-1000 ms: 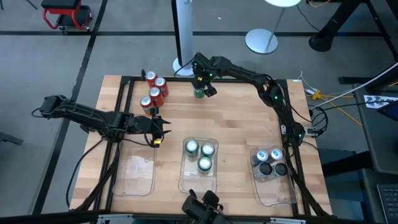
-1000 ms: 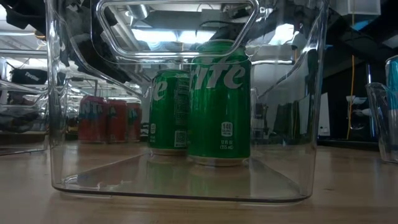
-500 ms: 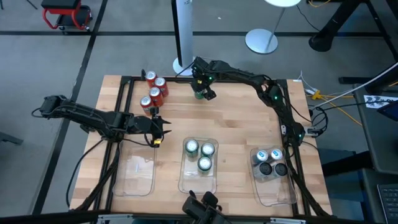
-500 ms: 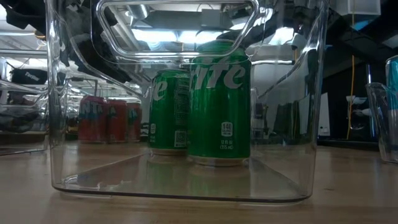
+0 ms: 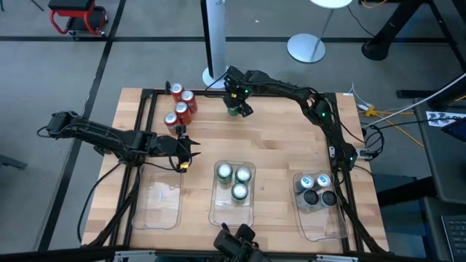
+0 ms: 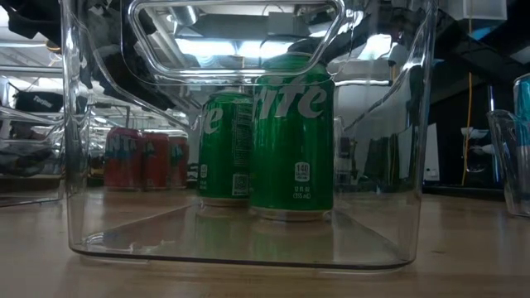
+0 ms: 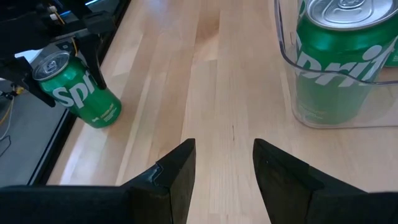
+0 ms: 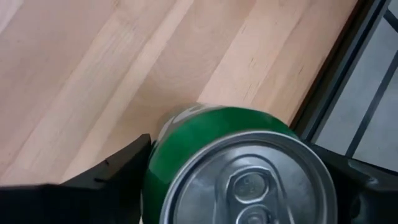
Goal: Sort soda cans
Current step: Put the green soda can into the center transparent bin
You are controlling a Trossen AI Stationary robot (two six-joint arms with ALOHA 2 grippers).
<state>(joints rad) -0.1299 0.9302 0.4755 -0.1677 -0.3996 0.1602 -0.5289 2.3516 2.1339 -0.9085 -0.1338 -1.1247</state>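
Note:
A green soda can (image 5: pixel 232 110) (image 7: pixel 78 93) stands upright on the wood near the table's far edge, and my right gripper (image 5: pixel 234 107) (image 8: pixel 239 162) is shut on it. Several red soda cans (image 5: pixel 182 105) (image 6: pixel 141 157) stand together at the far left. Three green cans (image 5: pixel 233 180) (image 6: pixel 290 136) stand in the middle clear tray (image 5: pixel 218 211). Silver-blue and dark cans (image 5: pixel 315 188) stand in the right tray (image 5: pixel 324 225). My left gripper (image 5: pixel 183 154) (image 7: pixel 224 149) hovers open over bare wood, left of the middle tray, holding nothing. My right gripper pinches the green can's side wall (image 8: pixel 163 163), just below the silver top, between its two fingers (image 8: pixel 118 171), one on each side. The fingers slant steeply down from above. The can stays upright with its base on the table.
A third clear tray (image 5: pixel 162 204) lies at the near left with nothing in it. A black frame rail (image 5: pixel 291 93) runs along the far edge just behind the held can. Bare wood lies between the red cans and the trays.

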